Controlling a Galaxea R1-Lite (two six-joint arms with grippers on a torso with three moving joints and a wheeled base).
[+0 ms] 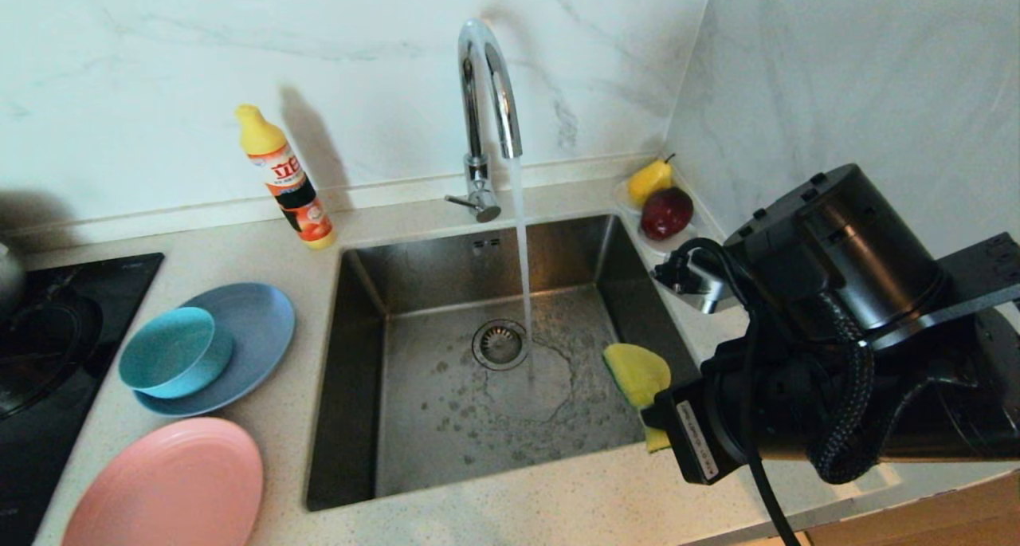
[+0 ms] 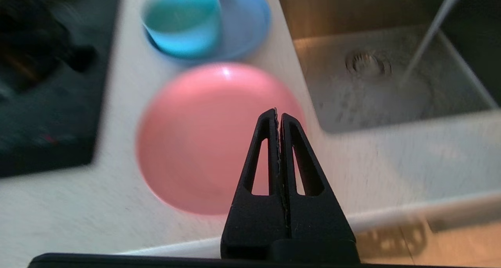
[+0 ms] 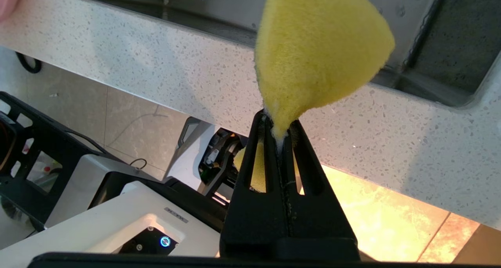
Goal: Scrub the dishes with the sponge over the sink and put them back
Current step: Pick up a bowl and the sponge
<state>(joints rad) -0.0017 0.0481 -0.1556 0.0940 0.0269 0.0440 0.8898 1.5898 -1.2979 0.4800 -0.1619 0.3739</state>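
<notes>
Head view high over sink, wrist views low, close, sharing it

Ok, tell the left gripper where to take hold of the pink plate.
Grip the pink plate by its raised rim at the edge nearest the sink, coming from above. It lies flat on the counter, so only the rim gives the shut left gripper purchase once opened.

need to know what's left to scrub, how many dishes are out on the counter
3, all left of the sink: the pink plate nearest the counter's front edge, the grey-blue plate behind it, and the teal bowl sitting on that plate. None seem hidden.
</notes>
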